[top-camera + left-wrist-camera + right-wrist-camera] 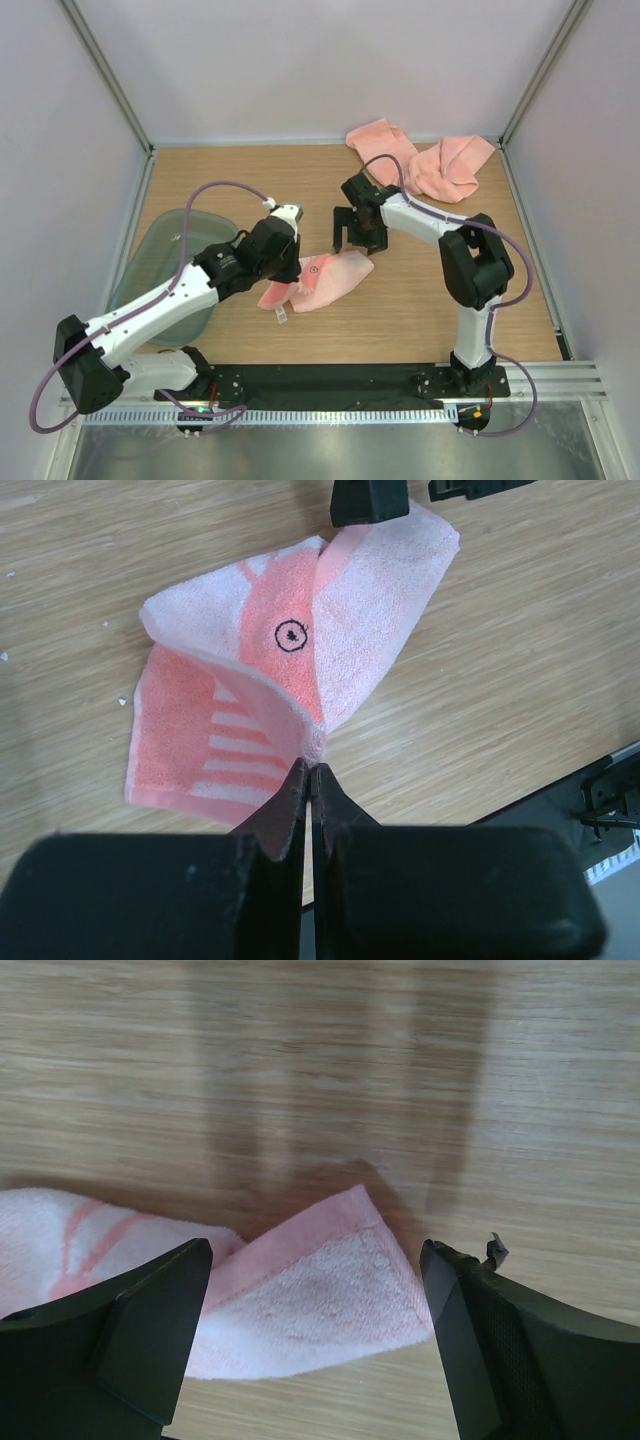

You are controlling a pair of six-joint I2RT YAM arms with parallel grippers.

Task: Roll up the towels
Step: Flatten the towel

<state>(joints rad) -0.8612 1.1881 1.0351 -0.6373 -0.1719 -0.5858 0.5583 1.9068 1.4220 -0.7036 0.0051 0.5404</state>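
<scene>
1. Pinching shut, the left gripper [310, 772] presses its two dark fingers together on a raised edge of a salmon-pink towel [375, 590], with the cloth caught right at their tips.
2. That towel lies near the middle of the wooden table [420, 315]. It is loosely folded over itself, with paler stripes on the lower layer just beside the left gripper and a small black ring printed on its upper face.
3. A small white tag [282, 316] sticks out from the towel's near-left end and lies flat on the wood.
4. At the towel's opposite end, the right gripper [315, 1252] points down with its jaws spread wide and nothing clamped between them.
5. In the right wrist view, a folded corner of the towel sits in the gap between the two fingers. Whether either finger touches the cloth cannot be told.
6. From above, the two grippers stand close together across the towel, the left at its near-left side and the right at its far-right corner.
7. Two other towels [455, 165] lie crumpled in the far right corner of the table, touching each other and well apart from the one being held.
8. A translucent grey-green tray [160, 255] rests at the table's left side, partly under the left arm.
</scene>
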